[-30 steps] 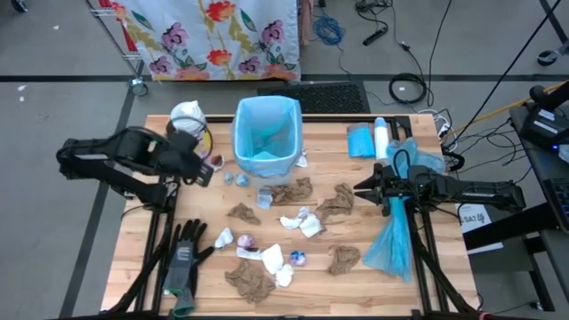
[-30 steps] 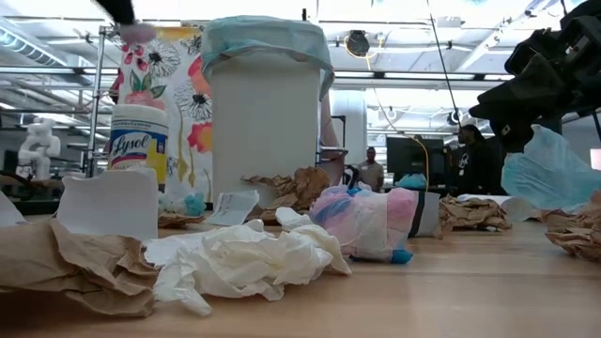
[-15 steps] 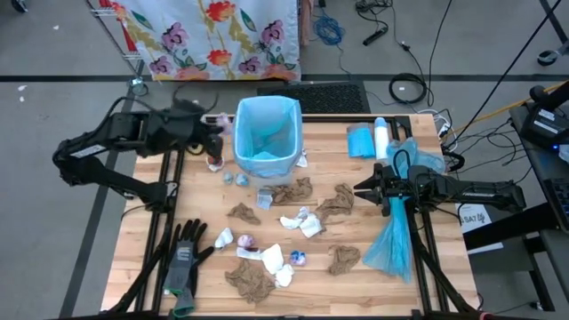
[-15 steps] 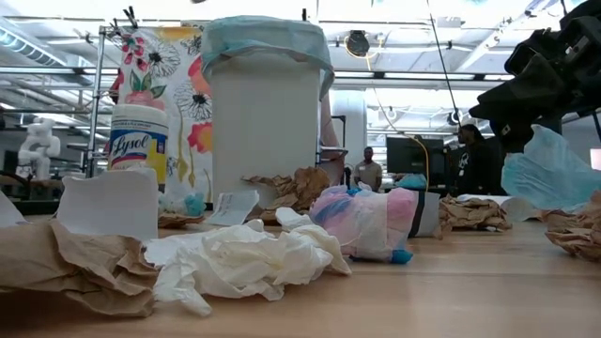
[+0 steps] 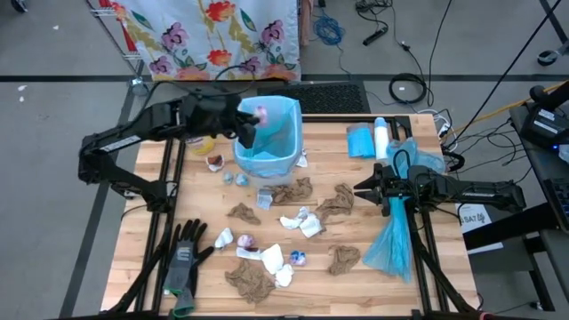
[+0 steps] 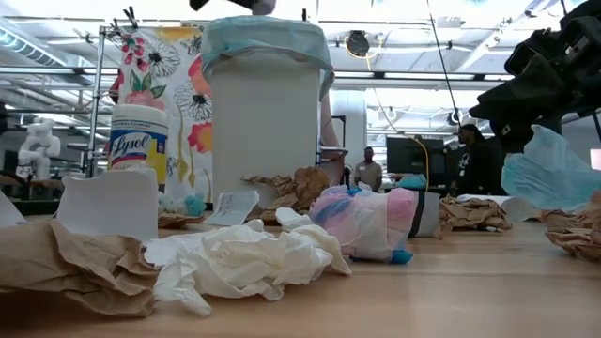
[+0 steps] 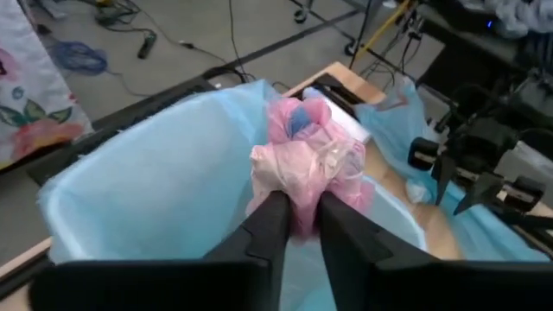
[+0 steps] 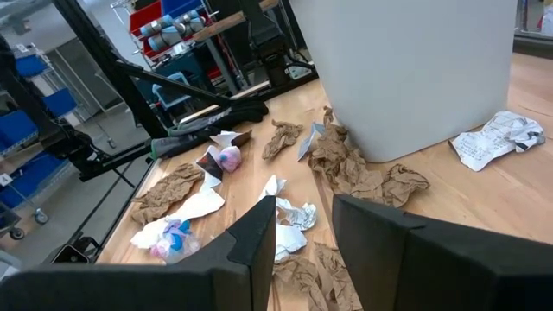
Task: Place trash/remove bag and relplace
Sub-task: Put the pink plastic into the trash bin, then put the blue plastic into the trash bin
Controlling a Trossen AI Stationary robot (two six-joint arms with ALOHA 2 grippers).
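A white bin lined with a light blue bag stands at the table's far middle. My left gripper hangs over its open top, starting to let go of a crumpled pink wad with a blue bit in it. Brown paper towels, white tissue wads and small wrappers lie scattered on the wood nearer the front. My right gripper rests low at the table's right, open, nothing between its fingers. A loose light blue bag lies beneath that arm. My left gripper still has the pink wad by its near end between its two fingers. The fingers come from the table's left, slanting down. The rest of the wad bulges out past the fingertips, lifted clear above the bin's blue-lined opening.
Black-and-grey gloves lie at the near left. A wipes canister stands far left of the bin. A blue roll and a white cylinder lie at the far right. A flowered cloth hangs beyond the table.
My left gripper has risen and swung from the table's far left toward the bin, turning as it went, carrying the pink wad. It now hangs over the bin's opening. My right arm has kept still.
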